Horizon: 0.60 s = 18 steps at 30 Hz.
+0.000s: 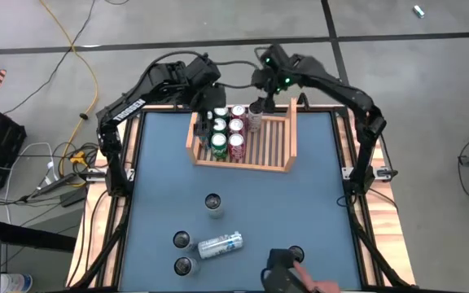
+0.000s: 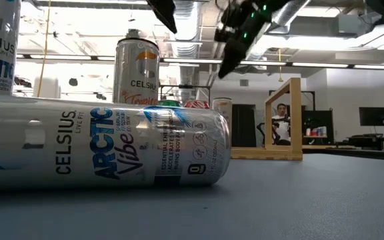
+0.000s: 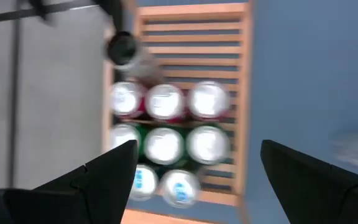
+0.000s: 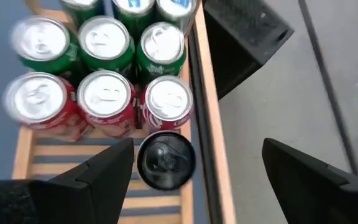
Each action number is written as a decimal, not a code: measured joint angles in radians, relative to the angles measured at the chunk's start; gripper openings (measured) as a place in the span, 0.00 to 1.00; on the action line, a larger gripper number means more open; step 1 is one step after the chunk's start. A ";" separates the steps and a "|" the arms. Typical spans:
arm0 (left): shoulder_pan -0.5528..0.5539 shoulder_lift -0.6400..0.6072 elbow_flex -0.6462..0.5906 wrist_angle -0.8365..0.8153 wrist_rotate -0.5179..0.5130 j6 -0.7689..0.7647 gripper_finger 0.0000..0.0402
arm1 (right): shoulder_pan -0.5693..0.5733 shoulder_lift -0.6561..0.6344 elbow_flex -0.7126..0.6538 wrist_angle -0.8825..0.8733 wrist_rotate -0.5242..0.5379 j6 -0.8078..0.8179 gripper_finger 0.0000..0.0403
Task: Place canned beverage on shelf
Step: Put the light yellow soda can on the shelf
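Black-top can [image 4: 165,159] upright in shelf [image 4: 205,118] by red cans [image 4: 109,102], label hidden; both arms' jaws open.

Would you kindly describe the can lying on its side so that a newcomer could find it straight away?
Start at the wooden shelf at the table's far end, then come across the blue table to the loose cans near its near edge. Among them, the white Celsius can is the only one lying on its side; the others stand upright.
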 joint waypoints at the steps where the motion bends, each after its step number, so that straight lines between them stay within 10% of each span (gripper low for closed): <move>1: -0.010 -0.010 0.000 -0.021 0.020 -0.010 0.81 | -0.001 0.000 0.046 -0.040 0.006 -0.019 0.85; 18: -0.266 -0.046 -0.063 -0.152 -0.076 -0.817 0.81 | -0.191 -0.097 0.385 -0.177 0.129 -0.027 0.85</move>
